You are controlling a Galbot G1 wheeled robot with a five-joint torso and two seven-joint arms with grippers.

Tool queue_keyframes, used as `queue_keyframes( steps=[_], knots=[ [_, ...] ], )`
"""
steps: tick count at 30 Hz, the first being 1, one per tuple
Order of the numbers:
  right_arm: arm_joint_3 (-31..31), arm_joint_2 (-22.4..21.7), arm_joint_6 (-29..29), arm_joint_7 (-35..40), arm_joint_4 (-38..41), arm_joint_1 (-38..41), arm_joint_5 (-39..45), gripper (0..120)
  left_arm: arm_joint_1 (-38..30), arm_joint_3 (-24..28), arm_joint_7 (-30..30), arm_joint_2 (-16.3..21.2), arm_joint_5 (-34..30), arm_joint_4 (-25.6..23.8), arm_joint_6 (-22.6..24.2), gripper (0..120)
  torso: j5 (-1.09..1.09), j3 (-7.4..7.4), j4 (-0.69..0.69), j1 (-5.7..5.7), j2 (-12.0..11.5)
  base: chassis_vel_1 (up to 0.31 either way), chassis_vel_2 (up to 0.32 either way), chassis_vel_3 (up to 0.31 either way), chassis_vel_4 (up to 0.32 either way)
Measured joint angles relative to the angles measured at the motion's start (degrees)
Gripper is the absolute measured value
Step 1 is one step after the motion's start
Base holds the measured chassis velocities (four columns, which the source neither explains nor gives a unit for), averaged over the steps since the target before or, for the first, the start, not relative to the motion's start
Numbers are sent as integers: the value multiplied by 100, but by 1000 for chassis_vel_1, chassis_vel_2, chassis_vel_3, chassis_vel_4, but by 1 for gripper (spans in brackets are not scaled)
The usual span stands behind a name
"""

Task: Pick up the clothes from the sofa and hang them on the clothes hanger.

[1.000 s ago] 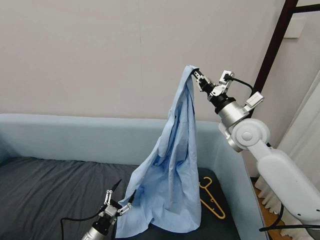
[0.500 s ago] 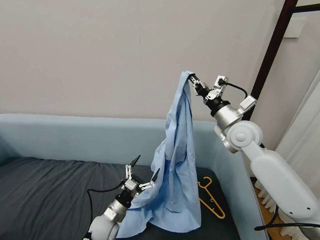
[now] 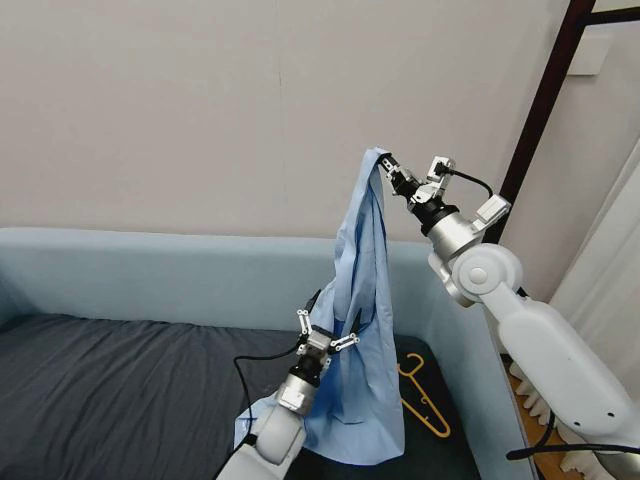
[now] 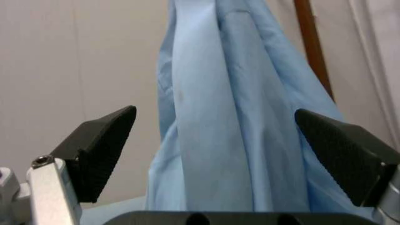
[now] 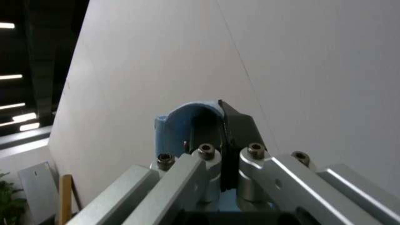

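A light blue shirt (image 3: 362, 330) hangs in the air over the sofa's right end, its lower hem resting on the dark seat. My right gripper (image 3: 387, 166) is shut on the shirt's top, high against the wall; the right wrist view shows blue cloth (image 5: 187, 123) pinched between the fingers. My left gripper (image 3: 327, 320) is open, raised in front of the shirt's middle. In the left wrist view the shirt (image 4: 237, 117) hangs between and beyond the two spread black pads (image 4: 103, 147). A yellow clothes hanger (image 3: 425, 395) lies on the seat at the right end.
The sofa has a pale blue backrest (image 3: 150, 275) and a dark grey seat (image 3: 110, 390). A dark wooden post (image 3: 540, 110) stands at the right by a white curtain (image 3: 610, 290). A plain wall is behind.
My left gripper has risen and moved right, from low near the shirt's hem to in front of its middle. The right gripper holds the shirt at nearly the same height.
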Motion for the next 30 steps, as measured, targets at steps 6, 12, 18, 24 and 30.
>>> queue_keyframes(
  steps=[6, 12, 18, 24, 30],
  knots=[
    [-2, -60, 0, -9, 17, -24, -7, 0, -217, 66, -868, -373, 88, -6, 346, 100, 0, 0, 1, 0, 0, 0, 0, 0, 0],
    [6, -111, 0, -14, 56, -73, -7, 0, -416, 103, -1076, -471, -101, -127, 576, 100, 0, 0, 1, 0, 0, 0, 0, 0, 0],
    [69, -151, 0, -18, 85, -139, -22, 0, -571, 69, -1299, -496, 58, 52, 625, 100, -1, -1, 2, 0, 0, 0, 0, 0, 0],
    [124, -185, -1, -34, 85, -171, -19, 0, -321, -80, -1422, -497, 165, 60, 596, 100, -1, -1, 1, 0, 0, 0, 0, 0, 0],
    [130, -164, -1, -44, 84, -178, -20, 0, -76, -226, -1434, -431, 276, 190, 431, 100, -2, -1, -1, 0, 0, 0, 0, 0, 0]
  ],
)
